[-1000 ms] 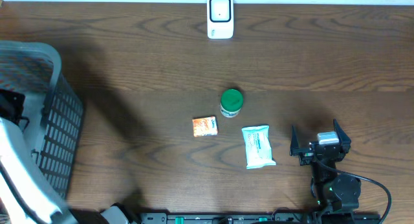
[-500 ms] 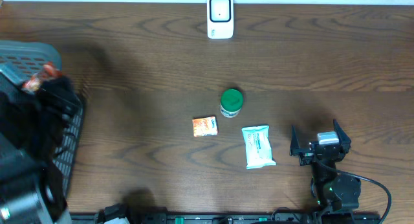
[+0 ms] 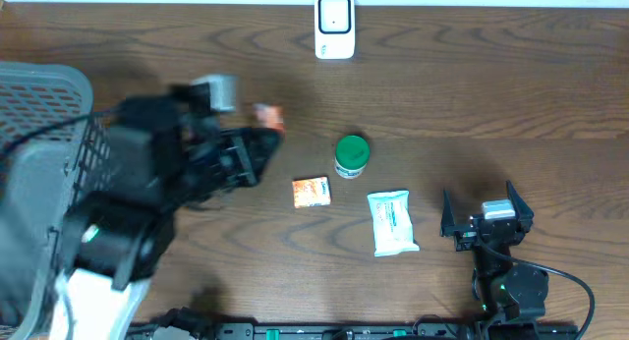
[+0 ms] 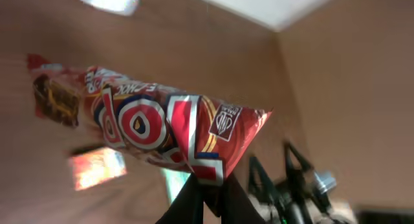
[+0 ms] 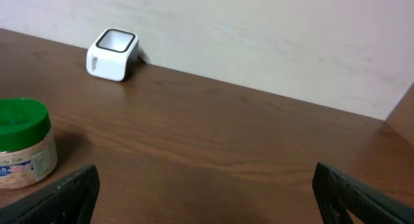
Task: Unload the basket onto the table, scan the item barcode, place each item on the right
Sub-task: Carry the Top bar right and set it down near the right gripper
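Left pincer [image 4: 208, 187], jaws closed on one crimped end of red snack packet [image 4: 149, 127], rest of packet projecting free beyond the fingers, white and blue lettering turned toward the wrist camera. Overhead view, left to right: grey slatted basket [image 3: 39, 80] at left edge of desk [image 3: 491, 94]; left arm, blurred, extended rightward from beside the basket; held packet up over bare wood, left of and slightly farther back than green-lidded jar [image 3: 352, 153], well short of white scanner [image 3: 334, 26] standing at the centre of the far edge. Small orange packet [image 3: 311, 191] flat on the desk just right of the left pincer, near the front-left of the jar. White wipes pouch [image 3: 393, 222] flat, near the front-right of the jar, apart from both. Right pincer [image 3: 480, 200] at the near right, jaws spread wide with nothing between them, fingers pointing toward the far edge, well apart from every item. Right wrist view: jar at lower left, scanner upright farther back against the pale wall, dark fingertips at the two bottom corners.
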{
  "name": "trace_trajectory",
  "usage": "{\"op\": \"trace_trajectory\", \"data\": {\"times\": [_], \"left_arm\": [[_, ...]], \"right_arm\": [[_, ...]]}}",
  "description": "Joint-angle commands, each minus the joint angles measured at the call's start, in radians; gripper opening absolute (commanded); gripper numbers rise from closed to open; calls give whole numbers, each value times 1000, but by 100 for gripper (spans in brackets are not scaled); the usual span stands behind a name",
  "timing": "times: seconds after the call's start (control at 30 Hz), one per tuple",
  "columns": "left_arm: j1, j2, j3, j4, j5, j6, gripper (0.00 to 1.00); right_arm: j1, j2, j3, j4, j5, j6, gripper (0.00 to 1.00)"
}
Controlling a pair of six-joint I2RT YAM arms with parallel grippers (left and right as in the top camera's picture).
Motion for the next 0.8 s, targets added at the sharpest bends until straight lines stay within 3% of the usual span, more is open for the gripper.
{"op": "trace_trajectory", "data": {"times": [0.0, 0.27, 0.33, 0.77], "left_arm": [[-90, 129, -6, 84, 328, 124, 7], [-131, 371, -6, 121, 842, 381, 7], [-131, 422, -6, 121, 907, 433, 7], [-195, 766, -6, 126, 987, 589, 7]], "right_arm": [[2, -5, -1, -4, -2, 15, 99], [2, -5, -1, -4, -2, 15, 99], [2, -5, -1, -4, -2, 15, 99], [2, -5, -1, -4, -2, 15, 99]]}}
